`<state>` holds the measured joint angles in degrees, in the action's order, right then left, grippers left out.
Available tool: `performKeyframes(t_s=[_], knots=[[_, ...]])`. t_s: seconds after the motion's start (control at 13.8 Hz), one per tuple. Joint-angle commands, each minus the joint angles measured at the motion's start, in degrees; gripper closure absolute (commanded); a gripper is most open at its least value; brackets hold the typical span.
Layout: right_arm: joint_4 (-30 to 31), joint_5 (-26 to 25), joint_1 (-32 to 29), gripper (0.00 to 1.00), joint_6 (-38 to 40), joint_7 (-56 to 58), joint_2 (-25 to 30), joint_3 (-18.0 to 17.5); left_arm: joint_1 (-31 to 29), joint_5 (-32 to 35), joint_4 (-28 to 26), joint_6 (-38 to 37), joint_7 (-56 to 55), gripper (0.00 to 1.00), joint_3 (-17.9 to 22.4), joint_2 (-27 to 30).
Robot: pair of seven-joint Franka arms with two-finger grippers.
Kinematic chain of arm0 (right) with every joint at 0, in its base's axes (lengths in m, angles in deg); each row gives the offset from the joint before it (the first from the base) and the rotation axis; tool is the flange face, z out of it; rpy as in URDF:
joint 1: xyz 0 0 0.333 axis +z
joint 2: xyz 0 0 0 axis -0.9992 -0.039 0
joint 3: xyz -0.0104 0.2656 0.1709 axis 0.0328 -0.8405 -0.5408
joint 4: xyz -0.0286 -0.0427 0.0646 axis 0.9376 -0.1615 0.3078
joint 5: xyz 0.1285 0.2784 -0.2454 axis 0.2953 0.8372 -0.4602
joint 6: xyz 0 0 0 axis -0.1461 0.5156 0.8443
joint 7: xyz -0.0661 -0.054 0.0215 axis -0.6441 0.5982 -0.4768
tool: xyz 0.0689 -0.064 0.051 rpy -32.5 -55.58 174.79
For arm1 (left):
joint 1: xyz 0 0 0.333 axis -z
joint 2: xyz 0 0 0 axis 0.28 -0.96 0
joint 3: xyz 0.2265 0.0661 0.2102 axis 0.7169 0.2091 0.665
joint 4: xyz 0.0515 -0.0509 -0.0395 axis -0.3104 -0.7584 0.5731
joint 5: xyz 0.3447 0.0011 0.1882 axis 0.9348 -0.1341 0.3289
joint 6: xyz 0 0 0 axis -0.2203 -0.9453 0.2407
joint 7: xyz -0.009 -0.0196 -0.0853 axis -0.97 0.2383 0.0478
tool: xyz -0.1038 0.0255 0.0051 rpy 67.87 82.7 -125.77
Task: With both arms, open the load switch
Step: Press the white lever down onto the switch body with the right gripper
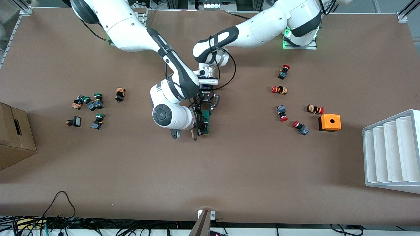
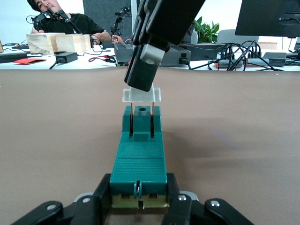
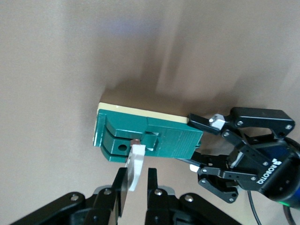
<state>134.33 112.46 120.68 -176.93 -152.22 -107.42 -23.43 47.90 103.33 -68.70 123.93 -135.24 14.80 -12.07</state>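
The dark-green load switch (image 1: 206,118) lies on the brown table mid-way between the arms' ends. My left gripper (image 1: 206,104) is shut on one end of its body (image 2: 139,159), a black finger against each side. At the block's other end, my right gripper (image 1: 200,126) is part open around the white tab (image 3: 137,164). In the left wrist view the white tab (image 2: 157,95) stands a little off the green body, with two thin prongs still in its slots. In the right wrist view the tab lies against one finger (image 3: 123,187).
Several red-capped push buttons (image 1: 280,89) and an orange box (image 1: 329,122) lie toward the left arm's end, with a white ribbed rack (image 1: 392,150) at that table edge. Green-capped buttons (image 1: 95,105) and a cardboard box (image 1: 14,137) are toward the right arm's end.
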Motion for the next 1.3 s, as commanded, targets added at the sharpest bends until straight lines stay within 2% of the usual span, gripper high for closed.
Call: performKeyframes(t_s=[0.0,1.23], knots=[[4.91,-1.0,0.13,0.77,-0.06,0.69,3.58,-0.24,0.18,3.35,3.75,2.85,0.39,1.0,-0.97,-2.01],[7.9,-1.97,1.71,0.78,-0.59,0.95,5.16,-0.24,0.18,3.35,3.75,2.85,0.39,1.0,-0.97,-2.01]])
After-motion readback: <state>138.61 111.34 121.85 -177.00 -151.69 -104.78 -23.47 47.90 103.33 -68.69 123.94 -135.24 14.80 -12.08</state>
